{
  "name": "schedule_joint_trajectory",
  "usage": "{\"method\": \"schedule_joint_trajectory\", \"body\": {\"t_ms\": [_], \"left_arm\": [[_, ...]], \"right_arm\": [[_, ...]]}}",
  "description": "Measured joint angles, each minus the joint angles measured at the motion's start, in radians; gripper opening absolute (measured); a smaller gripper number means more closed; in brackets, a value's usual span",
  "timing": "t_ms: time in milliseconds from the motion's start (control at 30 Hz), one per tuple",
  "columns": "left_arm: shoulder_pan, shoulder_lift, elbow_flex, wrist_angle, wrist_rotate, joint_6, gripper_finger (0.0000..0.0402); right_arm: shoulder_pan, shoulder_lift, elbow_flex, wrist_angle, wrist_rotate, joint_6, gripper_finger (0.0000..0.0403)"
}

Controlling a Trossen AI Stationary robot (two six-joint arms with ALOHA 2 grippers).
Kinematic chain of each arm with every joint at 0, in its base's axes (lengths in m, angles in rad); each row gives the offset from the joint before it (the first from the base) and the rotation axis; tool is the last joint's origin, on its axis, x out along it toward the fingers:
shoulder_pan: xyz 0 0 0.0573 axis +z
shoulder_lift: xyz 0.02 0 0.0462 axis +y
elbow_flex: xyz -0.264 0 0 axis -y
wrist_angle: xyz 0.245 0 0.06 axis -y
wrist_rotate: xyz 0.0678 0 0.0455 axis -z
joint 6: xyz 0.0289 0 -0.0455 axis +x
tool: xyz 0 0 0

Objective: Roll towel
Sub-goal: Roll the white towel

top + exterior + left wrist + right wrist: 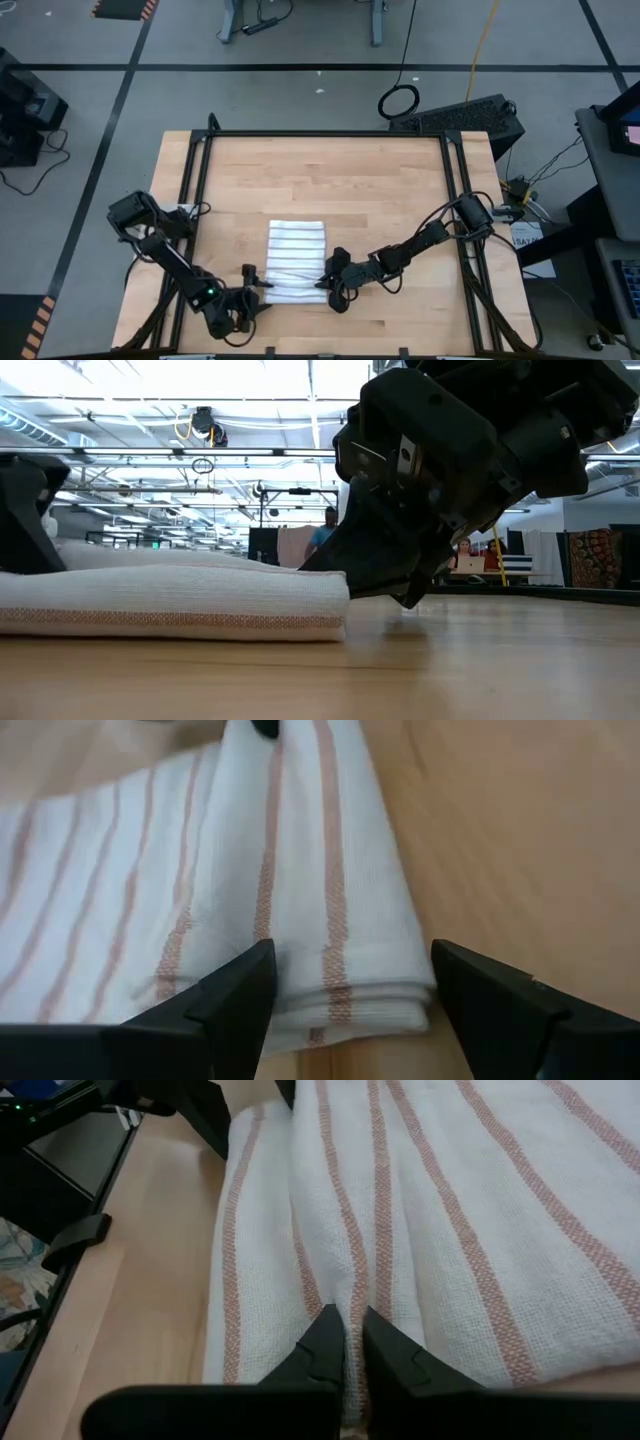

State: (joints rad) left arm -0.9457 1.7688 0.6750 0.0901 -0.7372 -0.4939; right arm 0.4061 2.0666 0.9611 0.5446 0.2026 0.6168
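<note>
Folded towel (297, 258) flat on the worktop (330, 175). Left hand (350, 1010) spread wide at the towel's near-left corner, gripping nothing. Right hand (347, 1342) pinched shut on the towel's near-right edge fold. Best rolled evenly from both ends, keeping the turn tight.

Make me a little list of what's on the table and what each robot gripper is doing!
table: light wooden top
towel: white with thin reddish stripes, folded flat, not rolled yet
left gripper: open, fingers straddling the near corner of the towel's folded edge
right gripper: shut, pinching a fold of cloth at the towel's opposite end
where both work: the towel's edge nearest the robot, one gripper at each end
people: someone far off in the room behind
</note>
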Motion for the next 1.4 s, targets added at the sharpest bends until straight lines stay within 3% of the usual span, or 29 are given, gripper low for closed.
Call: {"method": "schedule_joint_trajectory", "body": {"t_ms": [300, 400, 667, 767, 967, 1200, 1400], "left_arm": [[0.009, 0.059, 0.002, 0.011, 0.002, -0.134, 0.0271], [0.01, 0.06, 0.002, 0.011, 0.006, -0.158, 0.0271], [0.01, 0.06, 0.001, 0.009, 0.02, -0.205, 0.0271], [0.011, 0.061, 0.001, 0.009, 0.021, -0.206, 0.0271], [0.01, 0.061, 0.0, 0.01, 0.02, -0.233, 0.0271], [0.01, 0.062, -0.001, 0.025, 0.021, -0.234, 0.0271], [0.01, 0.063, -0.002, 0.036, 0.021, -0.234, 0.0271]], "right_arm": [[-0.001, 0.0, 0.0, -0.003, -0.036, -0.022, 0.0009], [0.002, -0.011, -0.001, -0.013, -0.001, -0.067, 0.002], [0.034, -0.181, -0.002, -0.24, 0.164, -0.29, 0.0138], [0.069, -0.233, -0.002, -0.268, 0.171, -0.402, 0.0186], [0.16, -0.199, -0.001, -0.148, 0.175, -0.493, 0.0231], [0.173, -0.039, 0.0, 0.187, 0.294, -0.4, 0.0226], [0.129, 0.075, -0.001, 0.321, 0.296, -0.342, 0.021]]}}
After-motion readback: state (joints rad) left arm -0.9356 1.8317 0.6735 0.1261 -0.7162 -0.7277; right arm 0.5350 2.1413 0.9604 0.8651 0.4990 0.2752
